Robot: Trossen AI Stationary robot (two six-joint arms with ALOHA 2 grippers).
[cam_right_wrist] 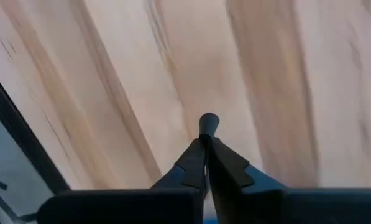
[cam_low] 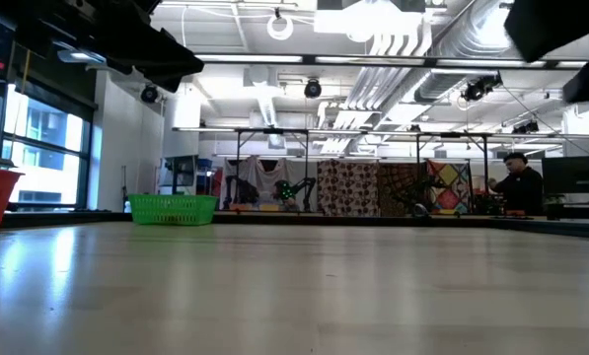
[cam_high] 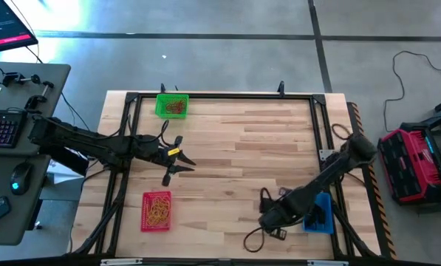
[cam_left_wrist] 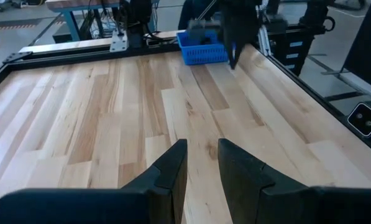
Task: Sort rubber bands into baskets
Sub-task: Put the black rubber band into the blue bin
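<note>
My right gripper [cam_right_wrist: 205, 134] was clenched, its two fingers pressed together at the tips just above the bare wood of the table [cam_high: 264, 148]. A small dark, rounded bit showed at the fingertips, and I could not tell whether it was a rubber band or part of the gripper. This gripper hung low at the table's near right corner, with the blue basket [cam_high: 320, 213] just beside it on its right; dark things lay inside that basket, too small to make out.

My left gripper [cam_left_wrist: 201, 165] hovered over the left half of the table with its fingers a little apart and nothing between them. From it, the red basket [cam_high: 156, 210] sat near, toward the near edge, holding a heap of yellowish-tan rubber bands [cam_high: 158, 212]. The green basket [cam_high: 171, 105] stood near the far edge, beyond this gripper, with reddish-orange rubber bands [cam_high: 175, 107] in it. The blue basket lay well apart from my left gripper, across the table by my right arm.
</note>
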